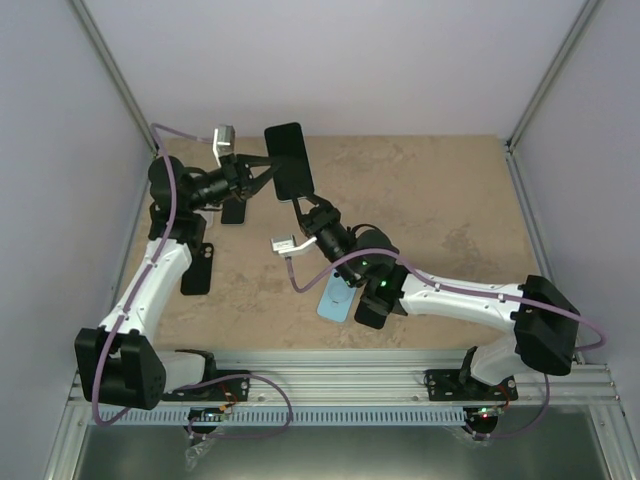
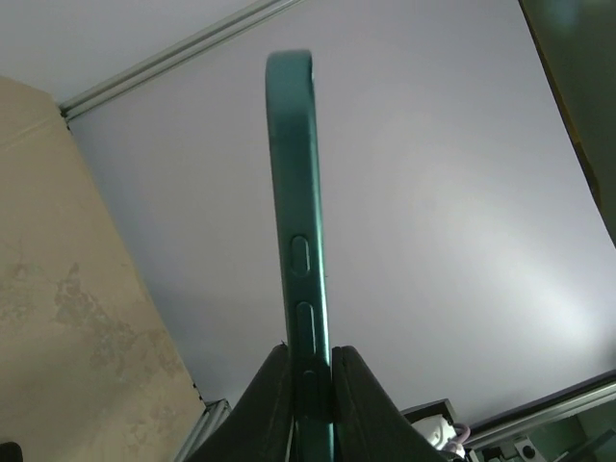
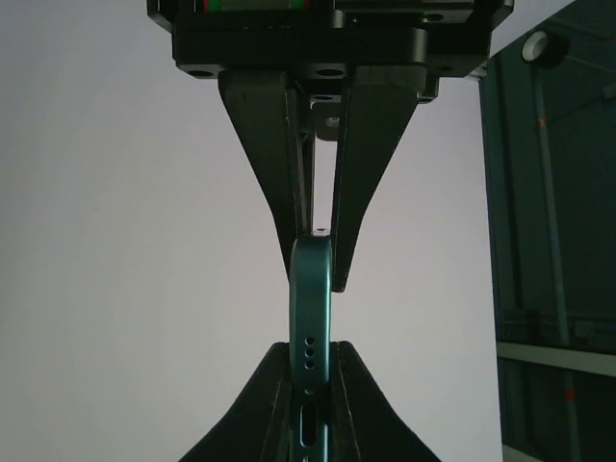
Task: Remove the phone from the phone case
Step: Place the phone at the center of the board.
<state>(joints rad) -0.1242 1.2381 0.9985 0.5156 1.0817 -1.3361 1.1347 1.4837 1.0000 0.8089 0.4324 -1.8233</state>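
So both arms had the phone up in the air over the far-left part of the table, close to the far edge, black face turned toward the overhead camera. The left gripper was pinched tight on one long side, right where the side buttons are, with a finger pressed on each face. The right gripper was clamped just as narrow on the near short end, the one with the little holes and the port slot. From the wrist views the edge looked teal, and honestly I couldn't tell if that was a case wrapped around it or the phone's own frame. There was also a light blue flat thing lying on the table toward the near edge, half tucked under the right forearm; couldn't make out what it was.
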